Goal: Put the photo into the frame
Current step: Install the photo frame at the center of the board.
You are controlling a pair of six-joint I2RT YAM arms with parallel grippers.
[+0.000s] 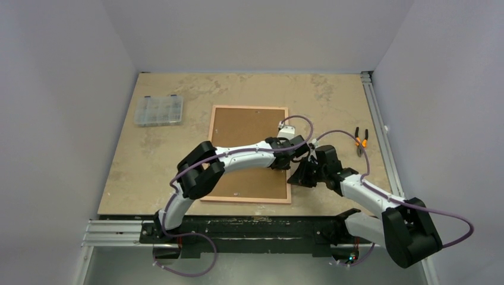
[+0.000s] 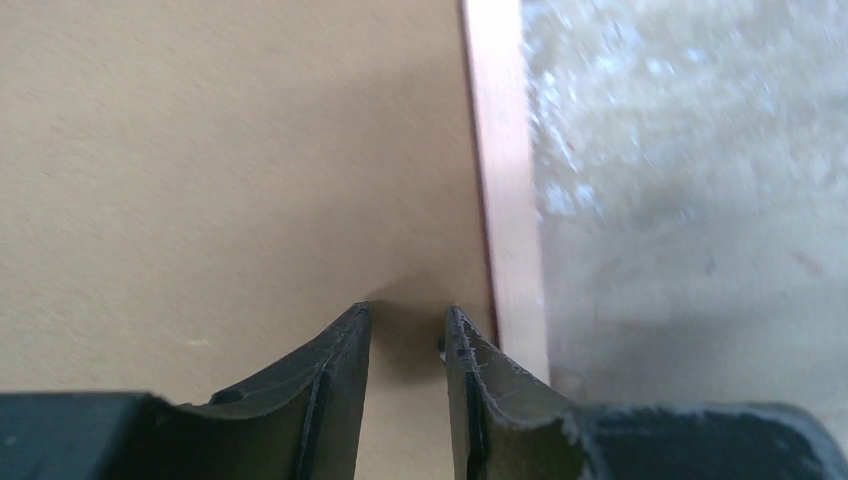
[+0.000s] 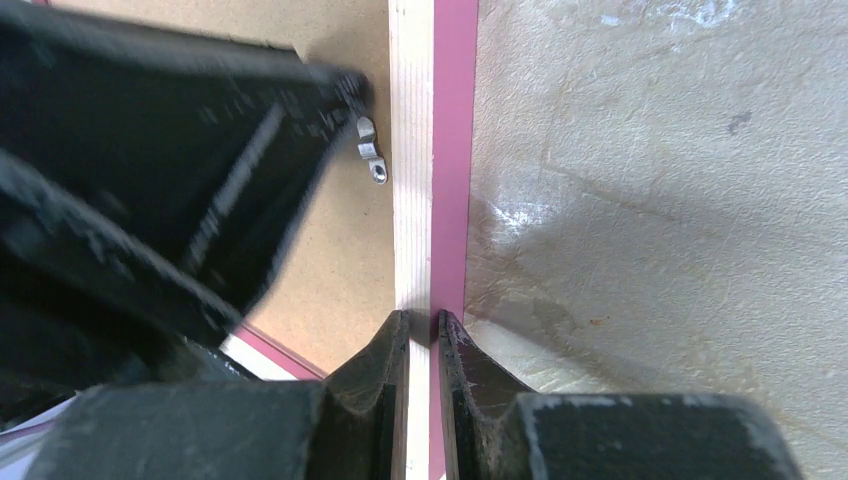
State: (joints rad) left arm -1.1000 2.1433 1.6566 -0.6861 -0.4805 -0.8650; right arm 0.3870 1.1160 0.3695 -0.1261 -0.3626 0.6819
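Observation:
The frame [image 1: 249, 107] lies face down on the table with a plain brown backing board [image 1: 246, 127] filling it. The photo is hidden. My left gripper [image 1: 284, 162] points down at the board just inside the right rail. In the left wrist view its jaws [image 2: 407, 315] stand a narrow gap apart over the board [image 2: 200, 150], beside the rail [image 2: 510, 200], with only bare board between them. My right gripper [image 1: 293, 177] is nearly shut, with its fingertips against the frame's right rail.
A small metal turn clip [image 3: 371, 150] sits on the board by the left gripper's fingertip. A clear plastic parts box [image 1: 158, 110] stands at the back left. Orange-handled pliers [image 1: 360, 141] lie to the right of the frame. Walls enclose the table on three sides.

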